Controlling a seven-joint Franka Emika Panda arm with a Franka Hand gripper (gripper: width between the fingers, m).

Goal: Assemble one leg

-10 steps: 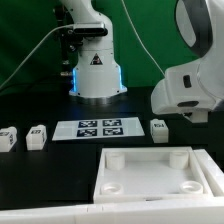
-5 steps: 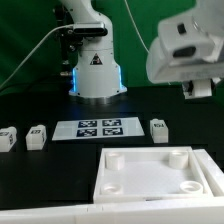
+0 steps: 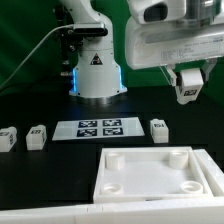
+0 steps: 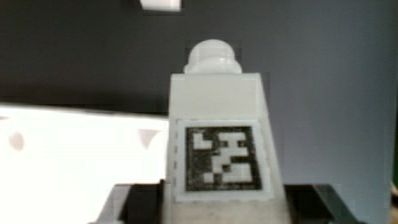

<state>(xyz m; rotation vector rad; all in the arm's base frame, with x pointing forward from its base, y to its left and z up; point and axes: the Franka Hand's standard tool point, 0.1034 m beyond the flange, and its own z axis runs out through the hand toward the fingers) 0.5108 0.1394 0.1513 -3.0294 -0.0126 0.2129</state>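
My gripper [image 3: 187, 80] is shut on one leg [image 3: 187, 88], a chunky white peg with a black-and-white tag, and holds it in the air above the table at the exterior view's right. In the wrist view the held leg [image 4: 219, 120] stands between the dark fingers [image 4: 139, 205] of the gripper [image 4: 219, 208], tag facing the camera and round tip pointing away. Three more legs lie on the black table: two at the left [image 3: 8, 138] [image 3: 37, 137] and one right of the marker board [image 3: 159, 129]. The large white square top [image 3: 150, 185] lies in front.
The marker board [image 3: 97, 128] lies flat at the table's middle. The robot base [image 3: 97, 70] with its blue light stands behind it. A dark surface [image 4: 71, 140] shows under the held leg in the wrist view. A white edge [image 3: 40, 215] runs along the front.
The arm has risen and moved toward the exterior view's left, carrying the leg up off the table; the gripper and held leg are now in plain view.
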